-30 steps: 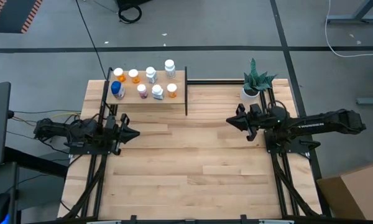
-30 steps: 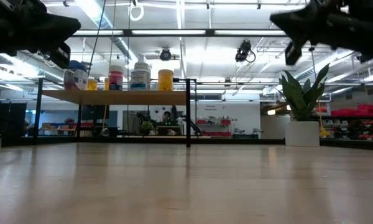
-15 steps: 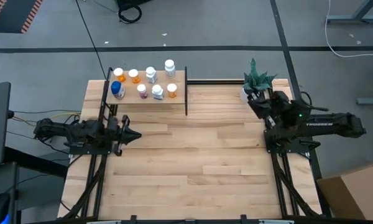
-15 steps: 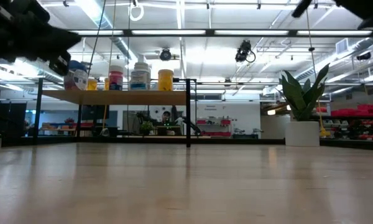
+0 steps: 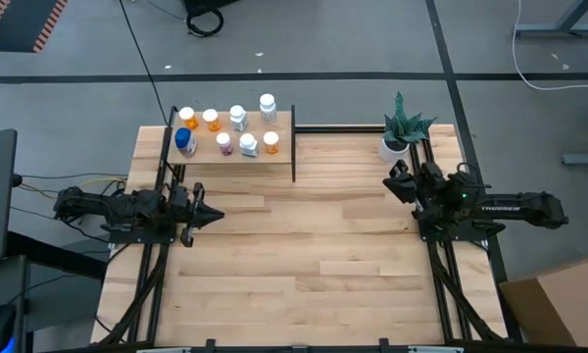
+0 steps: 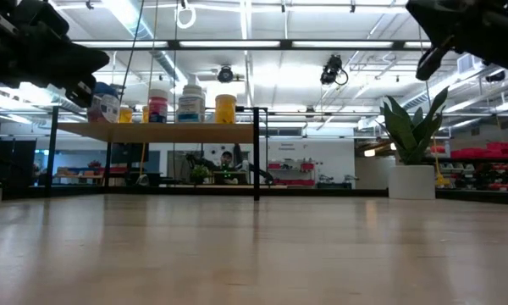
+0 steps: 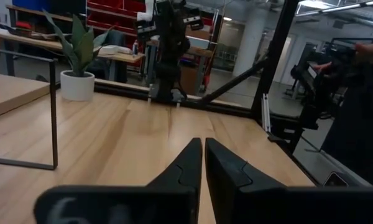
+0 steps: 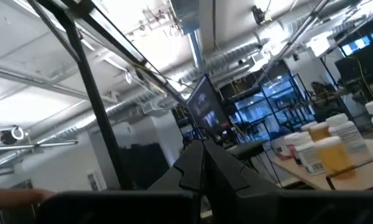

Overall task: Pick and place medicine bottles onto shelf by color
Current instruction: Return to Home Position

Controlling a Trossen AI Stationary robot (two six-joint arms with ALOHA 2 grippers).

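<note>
The medicine bottles stand upright on their bases on the shelf, a raised light-wood board at the table's far left: orange ones, white ones and a wide blue one. In the low view they line the board. My left gripper is shut and level near the table's left edge, nearer than the shelf, holding nothing; its closed fingertips point across the table. My right gripper is shut and tipped upward near the right edge, beside the plant, also holding nothing.
A white pot with a green spiky plant stands at the far right, close to my right gripper. A black rail runs from the shelf toward the plant. The wooden tabletop lies between the two arms.
My right gripper has drawn back from the table's middle toward the right edge and tipped upward, staying shut. My left gripper has tipped down a little to level.
</note>
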